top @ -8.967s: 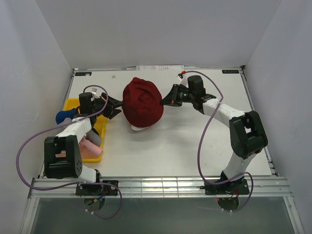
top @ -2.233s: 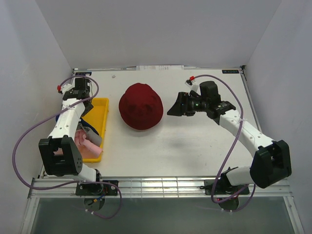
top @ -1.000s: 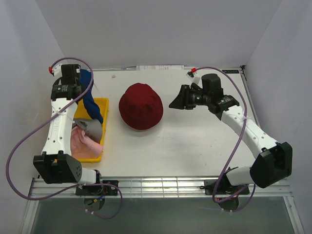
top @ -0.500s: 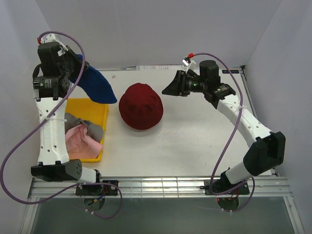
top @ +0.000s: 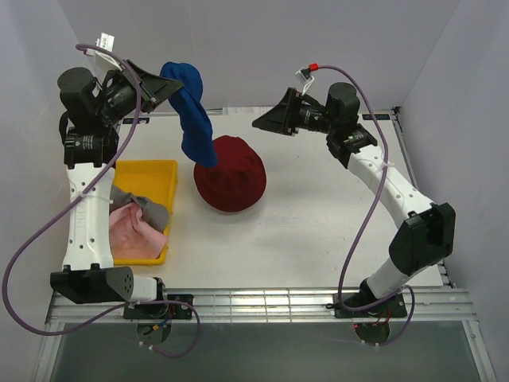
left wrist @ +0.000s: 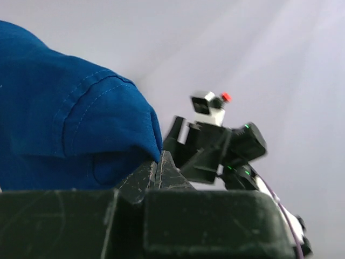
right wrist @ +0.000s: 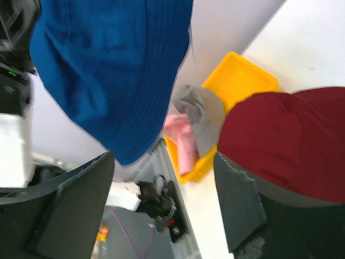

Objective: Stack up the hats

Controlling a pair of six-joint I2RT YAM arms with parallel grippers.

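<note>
- Raised higher, navy blue hat (top: 191,111) is being pinched by left gripper (top: 161,82).
- Four hats are being shown; grey hat (top: 145,210), pink hat (top: 127,231) partly hidden.
- Right gripper (top: 269,119) is being held wide.

Bright, even, diffuse overhead light, faint soft shadow beside the dark red hat (top: 231,173), overhead view sharp, right wrist view's fingers (right wrist: 70,210) dark and slightly blurred, left wrist view's background hazy.

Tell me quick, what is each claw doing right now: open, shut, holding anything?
Left gripper: shut on the navy blue hat, held up in the air.
Right gripper: open, holding nothing.
</note>
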